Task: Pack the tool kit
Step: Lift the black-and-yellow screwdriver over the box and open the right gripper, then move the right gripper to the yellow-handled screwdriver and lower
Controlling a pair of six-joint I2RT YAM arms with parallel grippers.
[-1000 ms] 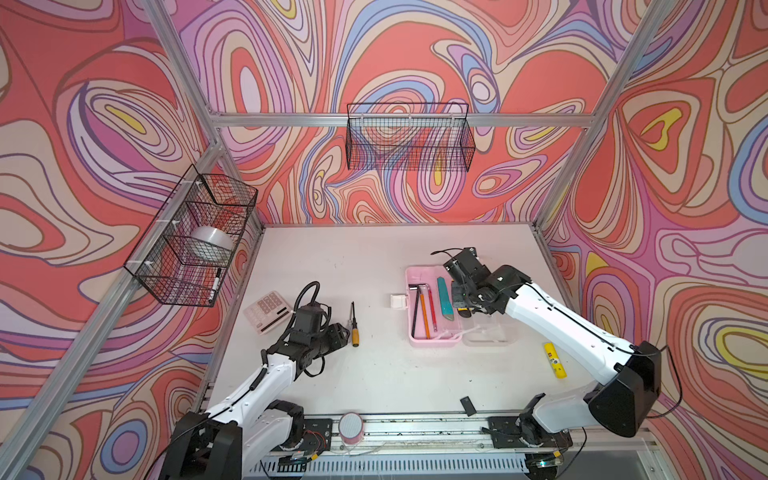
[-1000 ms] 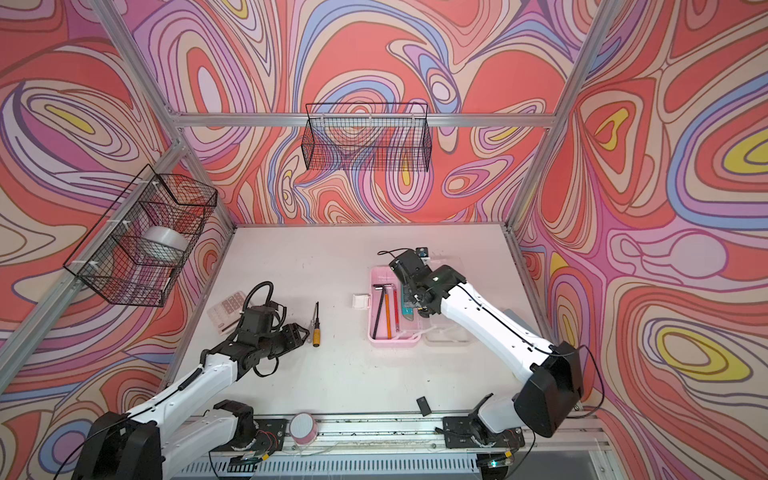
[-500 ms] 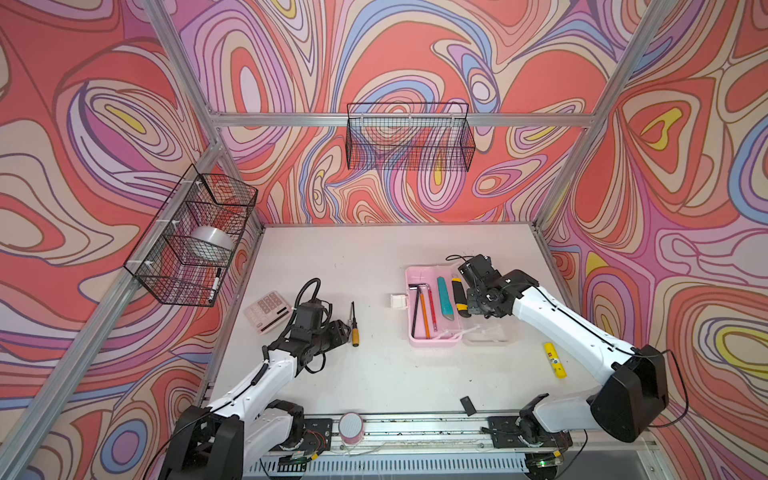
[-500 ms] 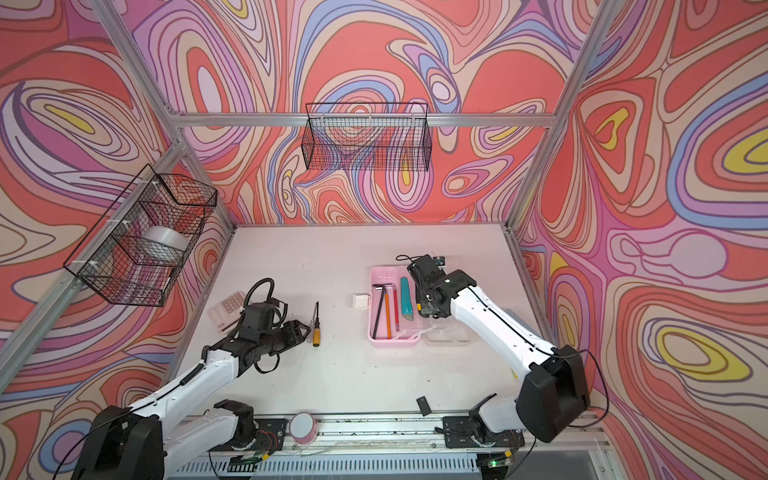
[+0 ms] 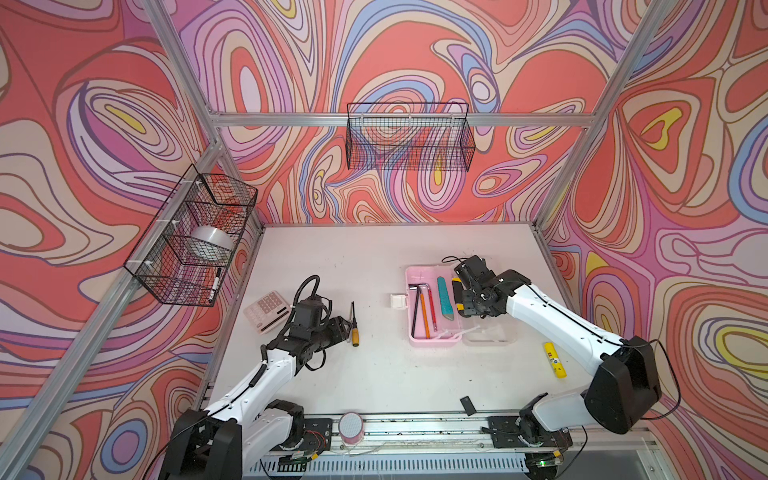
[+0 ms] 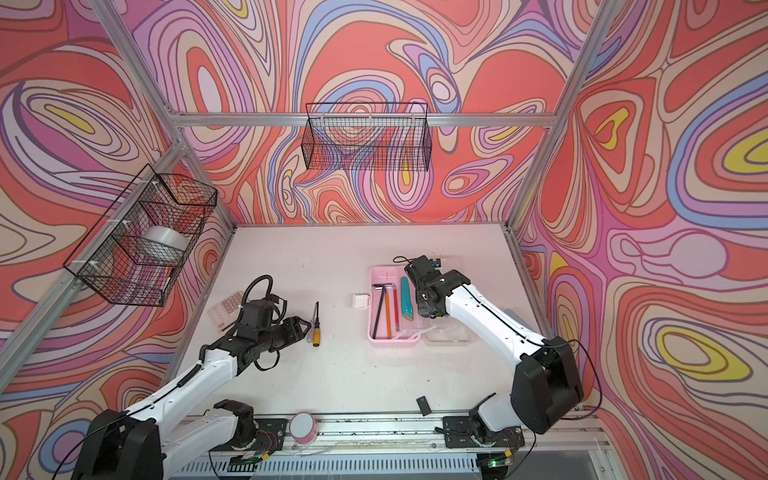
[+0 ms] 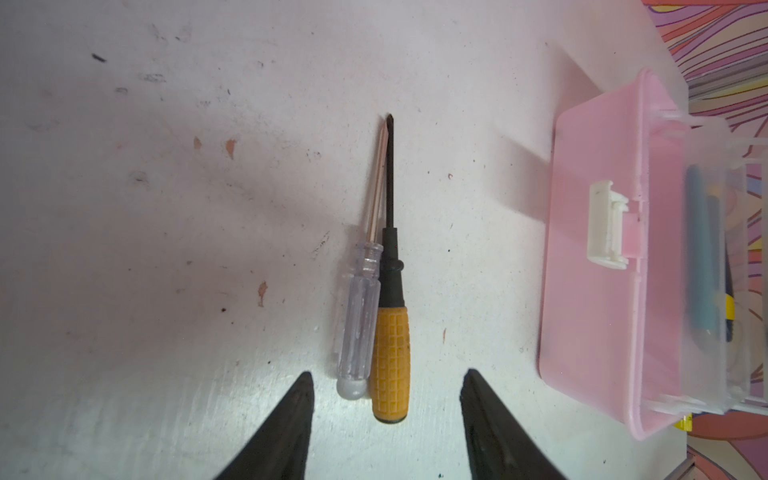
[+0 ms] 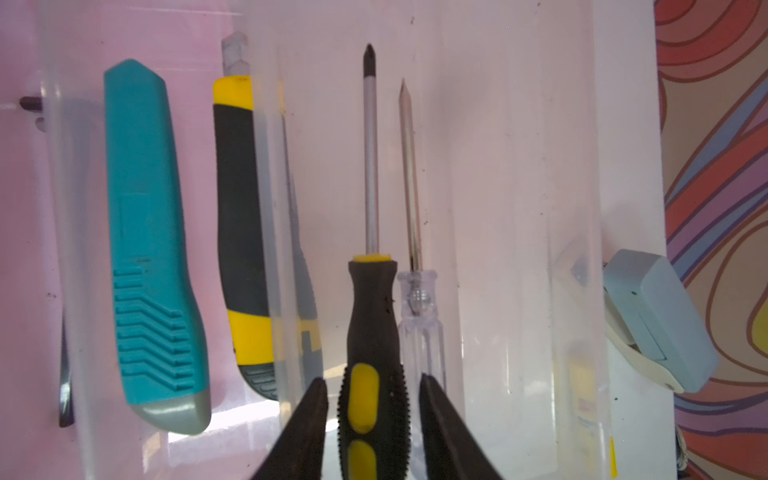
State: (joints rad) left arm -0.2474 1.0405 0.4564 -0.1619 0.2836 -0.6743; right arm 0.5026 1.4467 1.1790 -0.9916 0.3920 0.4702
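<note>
Tool kit lies open directly under the right pincer.

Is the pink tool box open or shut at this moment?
Open. The clear lid lies flat beside the pink box, and the teal knife inside it is uncovered.

A calculator lies at the left of the white surface, and a yellow glue stick lies at the right. A small black piece sits at the near edge. The left wall's wire basket holds a tape roll and a marker. A second basket hangs on the far wall.
</note>
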